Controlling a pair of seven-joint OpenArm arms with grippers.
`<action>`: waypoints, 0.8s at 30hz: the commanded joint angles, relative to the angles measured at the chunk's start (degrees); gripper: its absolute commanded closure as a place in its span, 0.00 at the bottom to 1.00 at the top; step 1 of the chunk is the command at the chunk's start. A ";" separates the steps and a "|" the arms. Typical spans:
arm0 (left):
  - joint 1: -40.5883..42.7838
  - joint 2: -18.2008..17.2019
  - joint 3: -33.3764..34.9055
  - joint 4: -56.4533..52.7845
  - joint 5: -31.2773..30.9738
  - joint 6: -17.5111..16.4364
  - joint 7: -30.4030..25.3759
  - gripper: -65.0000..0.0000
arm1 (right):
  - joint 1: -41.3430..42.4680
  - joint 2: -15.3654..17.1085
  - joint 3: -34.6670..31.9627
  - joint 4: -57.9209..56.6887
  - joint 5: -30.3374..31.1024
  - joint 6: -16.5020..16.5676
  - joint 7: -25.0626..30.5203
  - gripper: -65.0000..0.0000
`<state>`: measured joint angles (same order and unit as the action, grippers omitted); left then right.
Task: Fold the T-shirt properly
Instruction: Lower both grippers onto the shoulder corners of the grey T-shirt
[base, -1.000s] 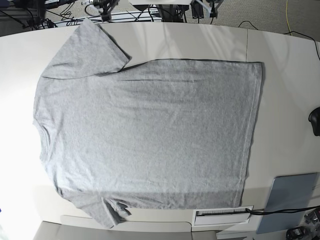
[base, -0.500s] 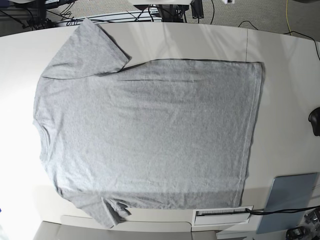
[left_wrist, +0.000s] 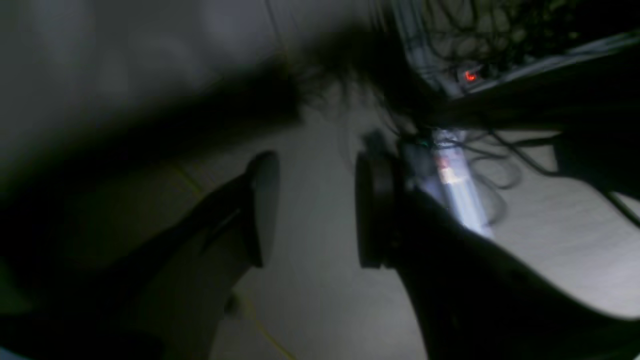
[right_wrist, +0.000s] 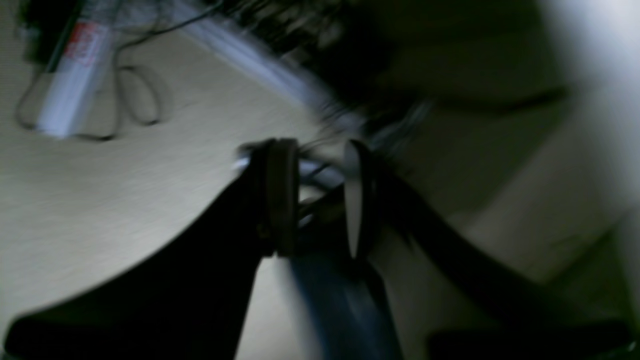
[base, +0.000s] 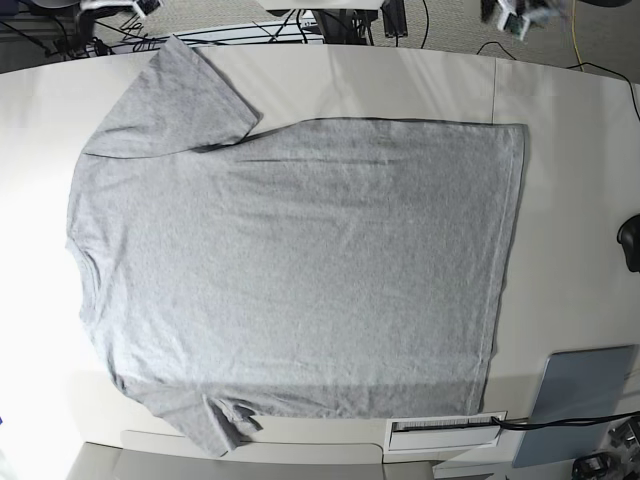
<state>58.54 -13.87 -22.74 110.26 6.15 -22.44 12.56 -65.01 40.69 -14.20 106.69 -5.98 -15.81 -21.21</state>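
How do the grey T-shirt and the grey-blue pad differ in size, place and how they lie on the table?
The T-shirt is far larger than the pad, covering most of the table, while the pad sits small at the near right corner. The T-shirt is heather grey, soft and faintly wrinkled; the pad is smooth, grey-blue and a stiff-looking rectangle. The T-shirt lies wholly in view; the pad is cut by the frame edge. Both lie flat, apart from each other.
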 joint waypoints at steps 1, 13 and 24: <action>1.33 -1.84 -0.26 3.30 0.44 0.74 -0.87 0.60 | -1.57 1.31 0.07 2.75 -2.14 -2.01 -0.68 0.75; -9.03 -14.84 -0.24 9.73 6.60 -3.19 -0.96 0.60 | -0.59 5.95 0.07 15.89 -20.87 -12.33 -8.94 0.75; -16.87 -19.80 10.14 0.98 13.81 3.45 0.92 0.60 | 9.01 5.64 0.07 15.89 -33.70 -13.60 -15.67 0.75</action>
<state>41.43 -32.91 -12.01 110.59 19.99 -19.88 13.74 -55.68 45.69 -14.37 121.82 -38.52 -28.38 -37.76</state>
